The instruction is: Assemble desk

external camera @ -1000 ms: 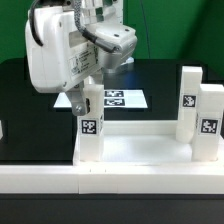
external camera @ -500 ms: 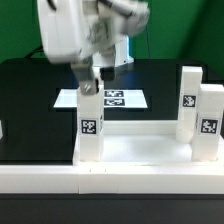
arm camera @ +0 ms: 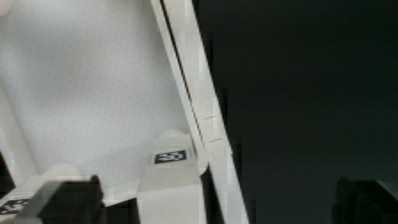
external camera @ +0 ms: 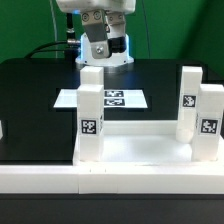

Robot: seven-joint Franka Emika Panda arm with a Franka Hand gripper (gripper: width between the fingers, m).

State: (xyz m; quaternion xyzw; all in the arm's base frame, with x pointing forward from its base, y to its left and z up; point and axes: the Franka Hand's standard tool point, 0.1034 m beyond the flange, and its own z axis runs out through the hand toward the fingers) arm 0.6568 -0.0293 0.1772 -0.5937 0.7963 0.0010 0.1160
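The white tray-like tabletop (external camera: 140, 150) lies on the black table, underside up. Four white legs with square markers stand upright on it: two on the exterior view's left (external camera: 90, 115), one behind the other, and two on the right (external camera: 189, 100) (external camera: 209, 125). My gripper (external camera: 97, 20) is high above the left legs, apart from them. In the wrist view the gripper (arm camera: 210, 205) is open and empty, with dark fingertips (arm camera: 54, 200) wide apart. Far below it are the tabletop (arm camera: 89, 90) and a leg's marker (arm camera: 173, 157).
The marker board (external camera: 110, 98) lies flat behind the tabletop. A long white rail (external camera: 110, 182) runs along the front. A white piece (external camera: 2, 130) shows at the exterior view's left edge. The arm's base (external camera: 108, 48) stands at the back.
My gripper was down at the top of a left leg. It has let go and risen straight up, well above it. The leg stays upright.
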